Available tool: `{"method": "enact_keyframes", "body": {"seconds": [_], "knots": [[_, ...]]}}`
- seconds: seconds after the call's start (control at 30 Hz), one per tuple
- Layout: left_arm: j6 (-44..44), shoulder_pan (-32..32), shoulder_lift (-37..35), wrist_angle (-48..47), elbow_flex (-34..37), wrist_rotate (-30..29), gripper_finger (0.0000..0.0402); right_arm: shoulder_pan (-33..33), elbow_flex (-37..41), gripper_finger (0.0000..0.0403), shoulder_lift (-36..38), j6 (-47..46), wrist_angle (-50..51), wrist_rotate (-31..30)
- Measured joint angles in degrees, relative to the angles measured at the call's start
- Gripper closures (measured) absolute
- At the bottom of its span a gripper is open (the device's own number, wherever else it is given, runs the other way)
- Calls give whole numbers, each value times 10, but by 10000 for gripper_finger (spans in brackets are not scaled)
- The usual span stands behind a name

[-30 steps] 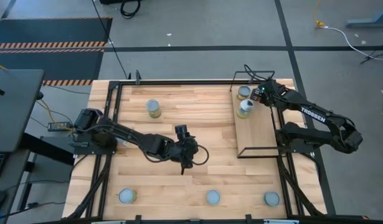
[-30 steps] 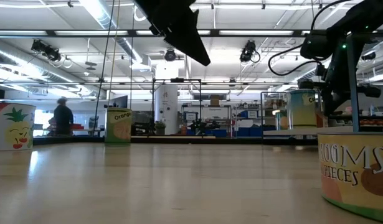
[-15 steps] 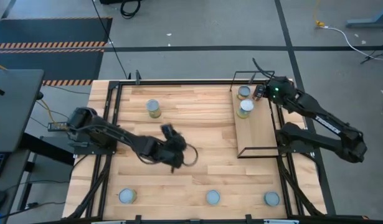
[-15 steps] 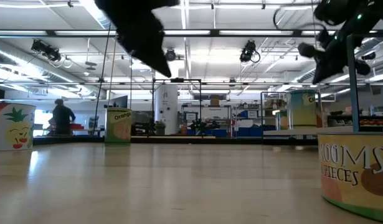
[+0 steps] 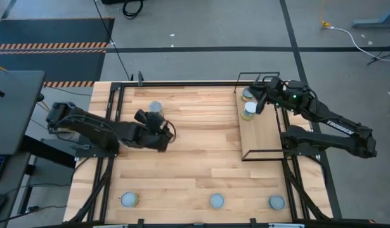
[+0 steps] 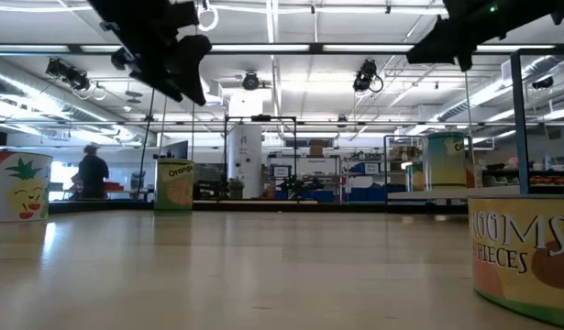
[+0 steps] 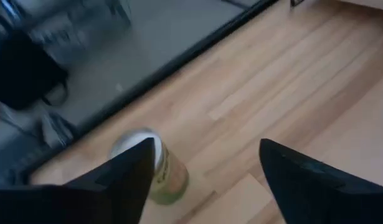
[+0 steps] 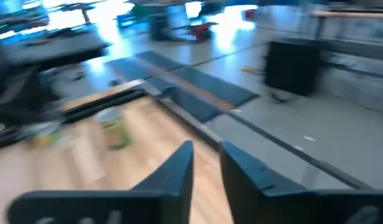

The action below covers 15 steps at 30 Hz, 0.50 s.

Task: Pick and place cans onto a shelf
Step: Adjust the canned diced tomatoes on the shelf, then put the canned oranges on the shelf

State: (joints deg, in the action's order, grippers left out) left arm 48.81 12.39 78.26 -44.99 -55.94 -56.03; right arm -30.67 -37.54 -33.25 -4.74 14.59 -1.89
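My left gripper (image 5: 155, 120) hangs open above the table, just on the near side of a can with a greenish label (image 5: 156, 107). In the left wrist view its fingers (image 7: 207, 155) stand wide apart and one finger partly covers that can (image 7: 160, 177). My right gripper (image 5: 257, 101) is slightly open and empty (image 8: 207, 162), raised over the far end of the shelf (image 5: 261, 130). Two cans (image 5: 248, 94) (image 5: 250, 109) stand upright on the shelf board. Three more cans (image 5: 129, 200) (image 5: 217, 201) (image 5: 276, 202) stand along the table's near edge.
The shelf's black wire frame (image 5: 253, 77) rises around the board at the far right. Black rails (image 5: 115, 126) run along the table's sides. In the low view the near-edge cans (image 6: 16, 188) (image 6: 525, 247) stand large, and a person (image 6: 92, 172) is far off in the room.
My left gripper has swung from the table's middle toward the left and far edges, up to the greenish-label can. My right gripper has gone up from beside the farther can on the shelf and now hangs higher over the shelf's far end. The cans have kept still.
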Motion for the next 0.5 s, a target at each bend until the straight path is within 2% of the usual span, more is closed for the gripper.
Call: {"method": "enact_keyframes", "body": {"seconds": [0.2, 0.33, 0.5], "knots": [[42, -81, -22, -39, 33, 83, 49, 14, 0, 227, -29, 54, -35, 84], [48, -151, -22, -37, 61, 130, 43, 21, 0, 171, -50, 59, -45, 146], [29, -223, -22, 4, 88, 173, 43, 25, 0, 106, -75, 63, -63, 150]]}}
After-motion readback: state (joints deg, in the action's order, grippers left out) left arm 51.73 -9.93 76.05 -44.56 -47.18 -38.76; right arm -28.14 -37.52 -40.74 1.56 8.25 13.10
